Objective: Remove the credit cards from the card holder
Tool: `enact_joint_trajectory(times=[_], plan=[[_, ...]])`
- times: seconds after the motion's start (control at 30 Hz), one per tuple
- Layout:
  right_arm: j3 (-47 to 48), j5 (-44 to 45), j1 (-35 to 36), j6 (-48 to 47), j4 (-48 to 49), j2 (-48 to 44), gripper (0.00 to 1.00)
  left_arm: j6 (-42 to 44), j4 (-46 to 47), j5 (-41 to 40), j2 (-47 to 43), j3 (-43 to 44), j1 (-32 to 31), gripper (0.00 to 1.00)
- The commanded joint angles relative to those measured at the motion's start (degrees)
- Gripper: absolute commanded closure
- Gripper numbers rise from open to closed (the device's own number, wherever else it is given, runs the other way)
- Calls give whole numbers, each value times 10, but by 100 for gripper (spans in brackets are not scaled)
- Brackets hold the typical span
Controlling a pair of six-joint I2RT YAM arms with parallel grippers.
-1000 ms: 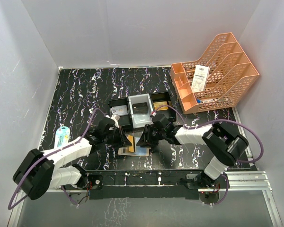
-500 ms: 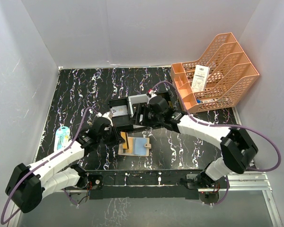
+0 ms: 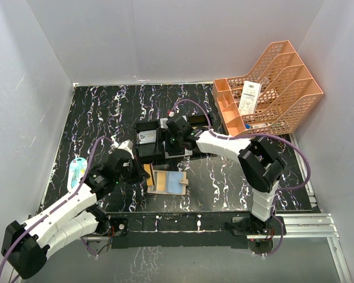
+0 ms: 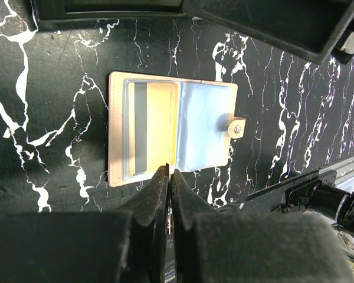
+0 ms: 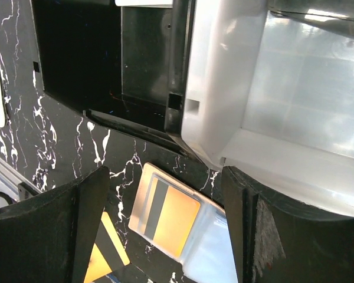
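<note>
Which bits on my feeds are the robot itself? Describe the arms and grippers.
The left arm and right arm are white tubular links with bulky black joints; a purple cable loops along each. The left gripper and right gripper are black, with matte wedge-shaped fingers. Small white markings show on the left arm's black wrist.

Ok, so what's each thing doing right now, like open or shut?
card holder, lying open flat, snap undone
gold card, tucked in a holder slot
left hand, shut
right hand, open above the tray
file rack, standing upright, receipt inside
</note>
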Motion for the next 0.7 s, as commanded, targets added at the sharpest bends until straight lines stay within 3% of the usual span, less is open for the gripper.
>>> enact_joint_trajectory(times=[0.0,0.23,0.67], plan=[[45,-4,2,-23,1,11,25,7,-24,-12,-14,21,-1,100],[69,-30,6,-28,2,28,26,11,-29,-11,-17,30,0,100],[118,39,6,-40,-33,16,25,20,-48,-14,-16,51,0,100]])
